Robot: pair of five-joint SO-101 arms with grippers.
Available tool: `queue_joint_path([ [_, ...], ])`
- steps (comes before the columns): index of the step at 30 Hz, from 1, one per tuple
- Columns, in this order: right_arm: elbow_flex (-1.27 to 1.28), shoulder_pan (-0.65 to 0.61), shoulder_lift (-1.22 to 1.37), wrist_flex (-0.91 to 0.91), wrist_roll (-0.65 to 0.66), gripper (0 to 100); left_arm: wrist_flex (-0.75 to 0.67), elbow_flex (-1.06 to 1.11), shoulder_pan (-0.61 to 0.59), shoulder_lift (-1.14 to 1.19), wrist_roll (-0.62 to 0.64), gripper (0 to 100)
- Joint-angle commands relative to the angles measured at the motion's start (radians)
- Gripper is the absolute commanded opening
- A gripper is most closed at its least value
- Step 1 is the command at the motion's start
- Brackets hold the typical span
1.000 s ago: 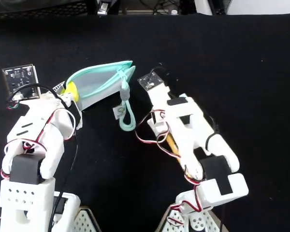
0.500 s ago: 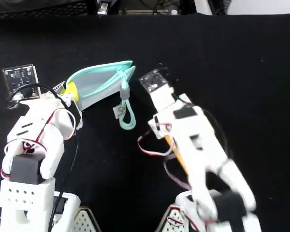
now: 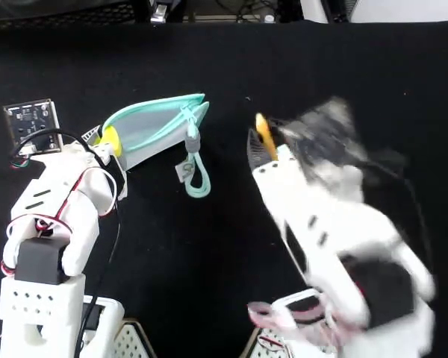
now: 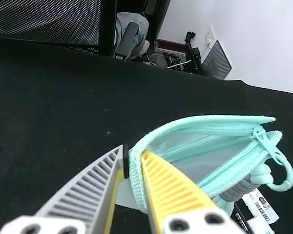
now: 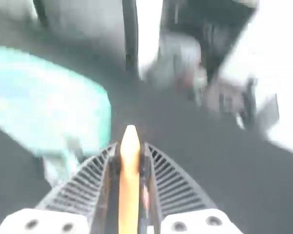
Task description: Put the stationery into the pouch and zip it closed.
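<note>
1. Black cloth is covering the surface, and a dark mesh panel is standing beyond its far edge.
2. At the left, the left claw is pinching the rim of the pouch, with its grey and yellow fingers closed on the teal edge. It is staying where it was a second ago.
3. The pouch is being held above the surface with its zip undone and its mouth held open. Its cord is trailing just beside it.
4. At the right, the right claw is gripping a pencil. A second ago the pencil was sitting low under that arm. Now the arm is swinging up in a blur, and the pencil's tip is pointing away from the arm's base, near the pouch but apart from it.
5. This lift is putting the task at the carrying stage, as I am judging it. The pencil is picked up, while sliding it into the mouth and zipping the pouch are still waiting.
</note>
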Motion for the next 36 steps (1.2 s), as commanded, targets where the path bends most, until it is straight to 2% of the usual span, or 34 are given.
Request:
queue_joint_path([
  [1, -0.14, -0.146, -0.015, -0.095, -0.106, 1.2, 0.005, 0.147, -0.004, 0.032, 0.008, 3],
  [5, -0.059, -0.229, -0.019, -0.255, -0.12, 1.2, 0.009, 0.147, -0.004, 0.032, 0.008, 3],
  [14, 0.076, -0.233, 0.027, -0.736, -0.123, 1.2, 0.009, 0.147, 0.002, 0.032, 0.008, 3],
  [18, 0.145, -0.23, 0.105, -0.898, -0.176, 1.2, 0.005, 0.145, 0.002, 0.032, 0.008, 3],
  [27, 0.113, -0.23, 0.303, -0.985, -0.189, 1.2, 0.011, 0.145, 0.002, 0.032, 0.008, 3],
  [32, 0.102, -0.233, 0.318, -0.982, -0.272, 1.2, 0.011, 0.145, 0.002, 0.032, 0.008, 3],
  [36, 0.162, -0.233, 0.323, -0.98, -0.276, 1.2, 0.011, 0.145, 0.002, 0.032, 0.008, 3],
])
